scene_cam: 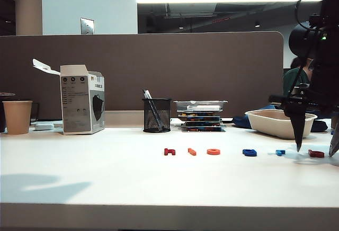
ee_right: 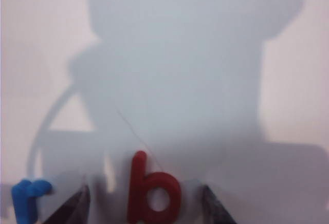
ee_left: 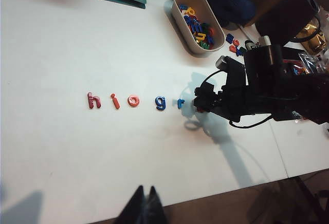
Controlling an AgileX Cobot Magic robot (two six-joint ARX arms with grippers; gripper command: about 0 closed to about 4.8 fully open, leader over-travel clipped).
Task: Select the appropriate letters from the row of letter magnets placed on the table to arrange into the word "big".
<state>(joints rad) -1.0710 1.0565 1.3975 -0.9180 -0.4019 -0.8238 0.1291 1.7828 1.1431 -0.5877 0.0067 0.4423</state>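
A row of letter magnets lies on the white table (scene_cam: 106, 178): dark red "h" (scene_cam: 169, 151), orange-red "i" (scene_cam: 192, 151), orange ring (scene_cam: 213, 151), dark blue "g" (scene_cam: 249, 152), light blue "r" (scene_cam: 280, 152) and red "b" (scene_cam: 316, 153). My right gripper (scene_cam: 316, 150) hangs open just above the "b" (ee_right: 151, 193), one finger (ee_right: 77, 206) on each side, not touching it. The "r" (ee_right: 28, 198) lies just outside one finger. My left gripper (ee_left: 145, 189) is shut and empty over the table's front edge, well away from the "g" (ee_left: 161, 103) and "i" (ee_left: 115, 101).
A beige tray (scene_cam: 279, 122) of spare letters stands behind the right gripper. Along the back stand a stack of flat cases (scene_cam: 201, 115), a mesh pen holder (scene_cam: 157, 115), a white box (scene_cam: 82, 99) and a paper cup (scene_cam: 17, 116).
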